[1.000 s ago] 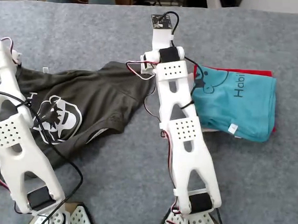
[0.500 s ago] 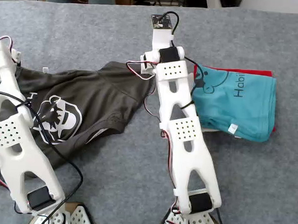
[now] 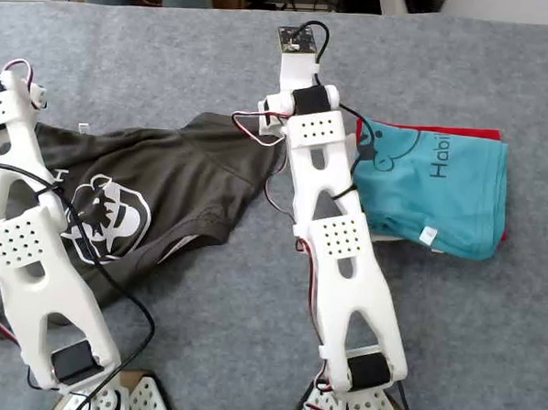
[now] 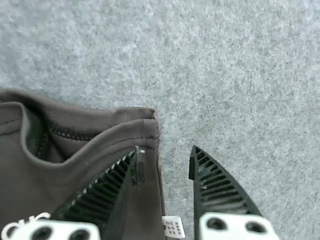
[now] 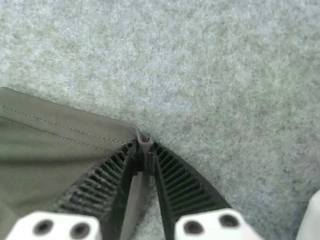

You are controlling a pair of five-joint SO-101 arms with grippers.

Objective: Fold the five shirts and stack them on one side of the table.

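Observation:
A dark olive shirt (image 3: 165, 176) with a white skull print lies spread and rumpled on the left half of the grey table. My left gripper (image 4: 165, 155) is open at the shirt's far left corner (image 4: 135, 122). One finger (image 4: 112, 182) lies over the fabric, the other (image 4: 215, 185) over bare carpet. My right gripper (image 5: 145, 145) is shut on the shirt's far right corner (image 5: 75, 145), pinching the hem. On the right side, a folded teal shirt (image 3: 440, 191) rests on a folded red one (image 3: 480, 134).
The table is covered in grey carpet (image 3: 487, 345). Both white arms stretch from their bases at the near edge, the left arm (image 3: 33, 247) over the dark shirt and the right arm (image 3: 345, 255) between that shirt and the stack. Cables hang along both arms.
The left arm's wrist has shifted slightly to the right at the shirt's far left corner. The right arm and the shirts have not moved.

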